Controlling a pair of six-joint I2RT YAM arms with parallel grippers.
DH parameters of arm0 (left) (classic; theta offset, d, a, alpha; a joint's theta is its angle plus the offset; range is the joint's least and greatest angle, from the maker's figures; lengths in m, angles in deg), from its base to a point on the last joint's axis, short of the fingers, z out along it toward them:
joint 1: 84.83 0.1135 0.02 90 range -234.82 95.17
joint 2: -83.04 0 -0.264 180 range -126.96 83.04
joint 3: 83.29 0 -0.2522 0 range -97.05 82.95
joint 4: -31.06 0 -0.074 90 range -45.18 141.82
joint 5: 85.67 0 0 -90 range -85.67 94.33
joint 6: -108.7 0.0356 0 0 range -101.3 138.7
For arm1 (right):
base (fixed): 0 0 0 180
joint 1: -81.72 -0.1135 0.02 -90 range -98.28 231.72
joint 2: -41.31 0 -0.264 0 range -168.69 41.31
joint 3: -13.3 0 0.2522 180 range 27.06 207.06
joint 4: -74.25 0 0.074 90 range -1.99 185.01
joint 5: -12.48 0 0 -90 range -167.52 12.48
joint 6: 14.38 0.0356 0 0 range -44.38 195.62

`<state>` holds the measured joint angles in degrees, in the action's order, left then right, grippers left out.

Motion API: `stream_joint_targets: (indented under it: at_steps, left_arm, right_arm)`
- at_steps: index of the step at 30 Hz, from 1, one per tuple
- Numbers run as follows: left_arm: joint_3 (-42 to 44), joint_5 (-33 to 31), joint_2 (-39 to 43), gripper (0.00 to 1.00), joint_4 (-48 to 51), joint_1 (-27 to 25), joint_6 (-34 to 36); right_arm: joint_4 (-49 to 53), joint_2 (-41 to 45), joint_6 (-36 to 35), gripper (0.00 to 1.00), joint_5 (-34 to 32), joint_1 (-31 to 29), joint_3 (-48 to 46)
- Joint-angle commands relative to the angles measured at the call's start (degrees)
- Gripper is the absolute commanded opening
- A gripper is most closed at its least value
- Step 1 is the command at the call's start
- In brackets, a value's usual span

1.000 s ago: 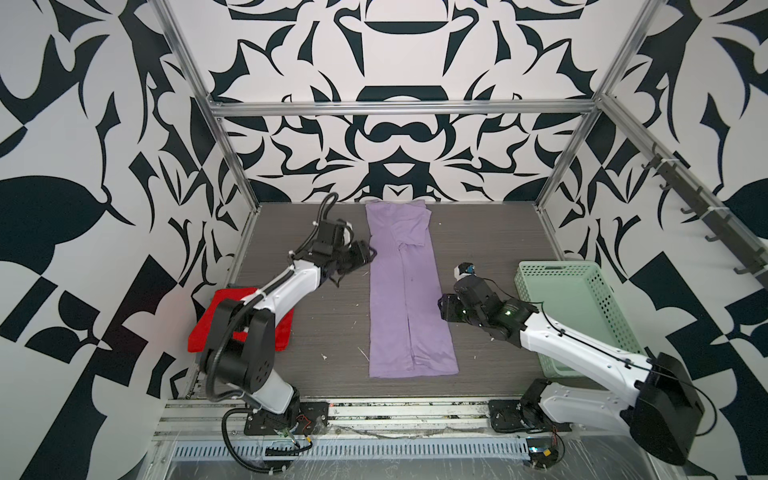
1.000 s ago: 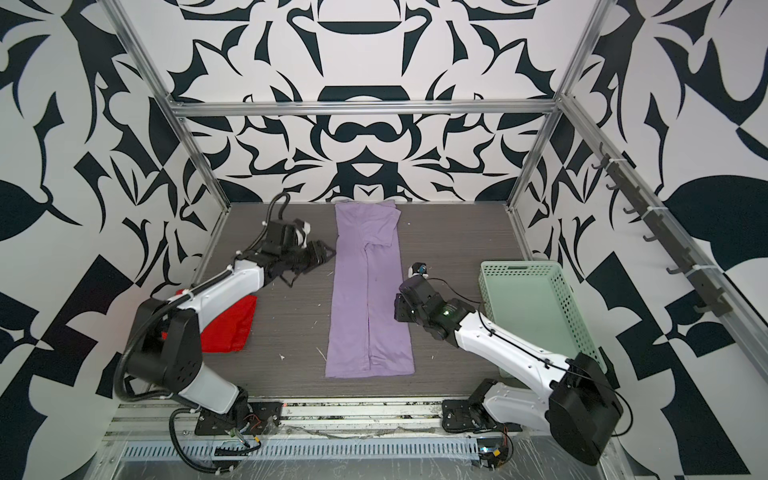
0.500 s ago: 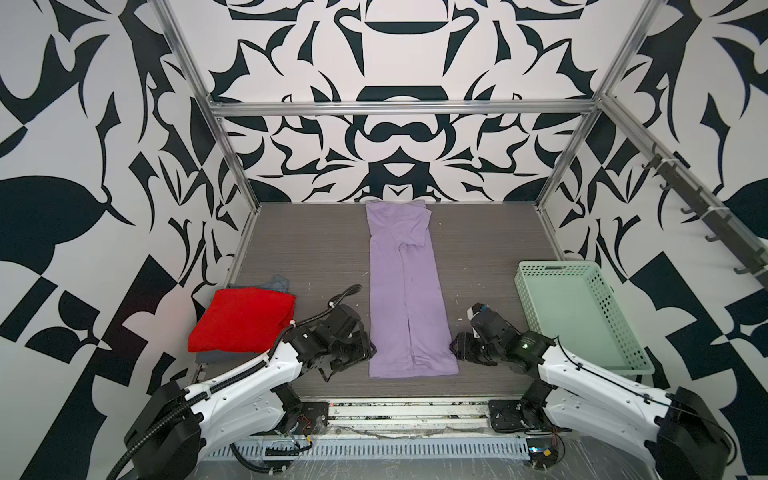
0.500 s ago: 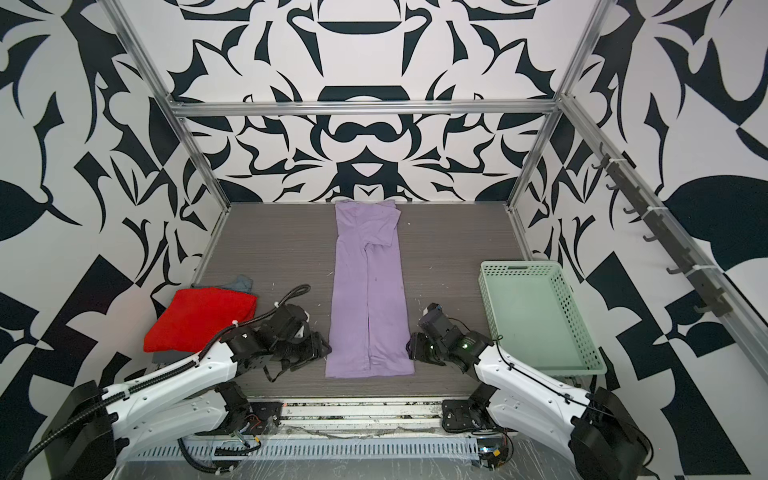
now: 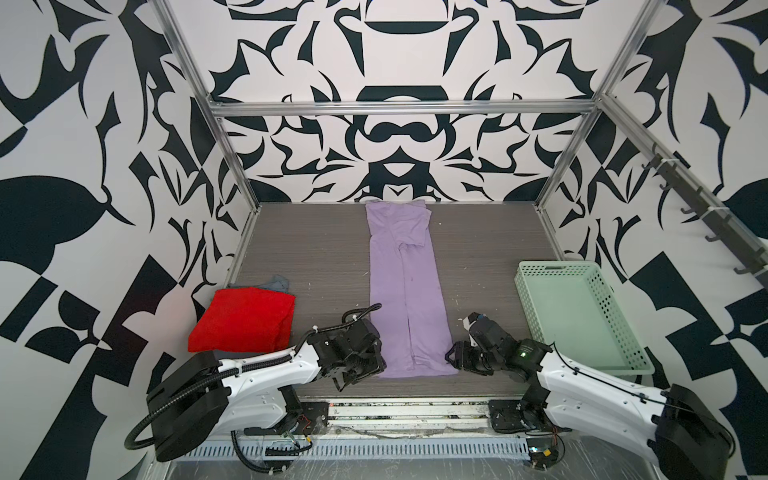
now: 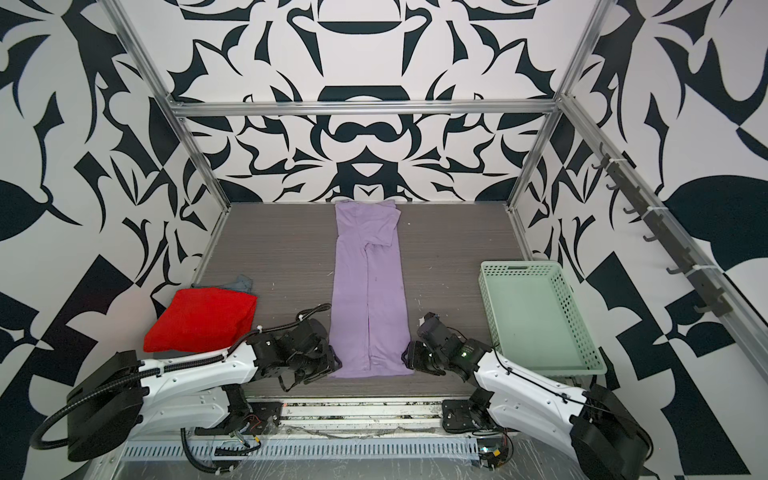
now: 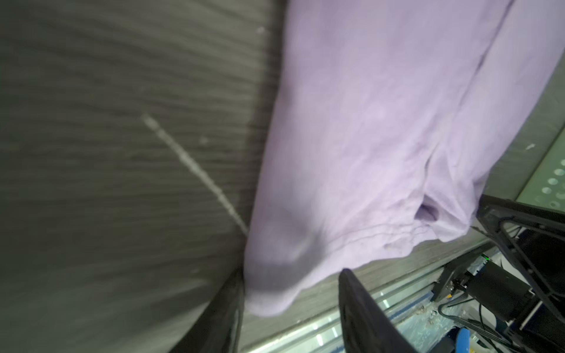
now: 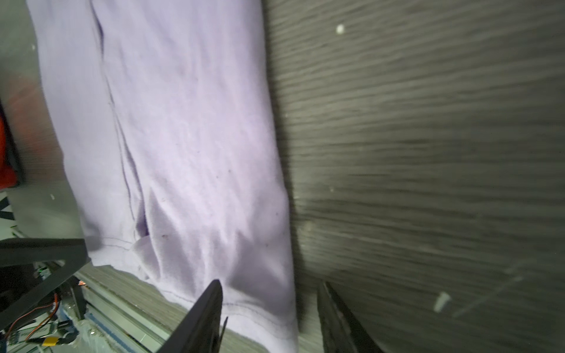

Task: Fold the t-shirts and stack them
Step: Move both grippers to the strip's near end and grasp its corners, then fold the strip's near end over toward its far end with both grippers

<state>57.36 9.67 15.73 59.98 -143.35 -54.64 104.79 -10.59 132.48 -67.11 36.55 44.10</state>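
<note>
Jaws in two pairs, three t-shirts (image 5: 407,291) (image 5: 243,320) (image 5: 276,283), one basket (image 5: 557,268)

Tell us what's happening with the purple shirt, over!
Left gripper open, right gripper open, each straddling a near hem corner. Lavender t-shirt flat, folded lengthwise. Mint-green perforated basket stands apart.

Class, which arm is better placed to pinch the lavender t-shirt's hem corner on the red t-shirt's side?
Left. The open left end effector straddles that lavender t-shirt corner; the right end effector is at the corner nearer the mint-green basket.
</note>
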Motion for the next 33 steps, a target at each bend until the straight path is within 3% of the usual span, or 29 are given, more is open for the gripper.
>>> stream_joint_targets:
  at_steps: [1, 7, 12, 14, 20, 25, 28, 33]
  left_arm:
    - [2.02, -1.33, -2.04, 0.45, -0.03, -0.23, -1.18]
    - [2.91, -1.52, -0.80, 0.26, -0.13, -0.37, -2.15]
    - [2.99, -1.94, 0.54, 0.06, -0.11, -0.98, -2.52]
    - [3.08, -2.00, 1.00, 0.00, 0.00, -1.54, -2.80]
    - [0.76, -3.16, 2.96, 0.00, 3.83, -4.80, -3.72]
    - [-4.96, -7.19, 4.65, 0.00, 5.55, -4.36, 0.67]
    - [-9.20, -6.16, 3.48, 0.00, 5.72, 0.18, 5.99]
    - [-16.42, -0.32, -1.44, 0.00, 4.73, 12.80, 16.72]
  right_arm:
    - [-0.45, -1.02, 2.45, 0.52, 0.62, -0.86, -1.65]
    - [-0.73, -1.21, 6.03, 0.44, -1.05, -4.68, -1.83]
    - [-2.47, -0.84, 7.21, 0.10, -2.59, -6.04, -2.10]
    - [-2.80, -0.73, 7.16, 0.02, -2.68, -6.28, -1.77]
    - [0.02, 2.89, 7.71, 0.00, -5.20, -8.87, 0.39]
    - [1.45, 4.61, 4.17, 0.00, -10.49, -9.38, 6.47]
    - [-0.97, 0.88, 0.42, 0.00, -14.19, -9.35, 11.40]
    - [-1.30, -12.69, -8.27, 0.00, -20.17, -6.75, 24.00]
